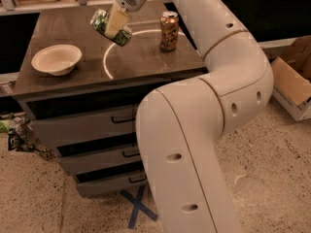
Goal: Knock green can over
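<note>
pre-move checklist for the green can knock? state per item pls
1. Gripper closed on the green can, above the tabletop's middle: ok.
2. Green can lying on its side on the tabletop: not ok, it is tilted in the grip.
3. Green can touching the tabletop: cannot tell.
4. Orange-gold can upright and apart, to the right in the camera view: ok.
5. Bowl apart, to the left in the camera view: ok.
</note>
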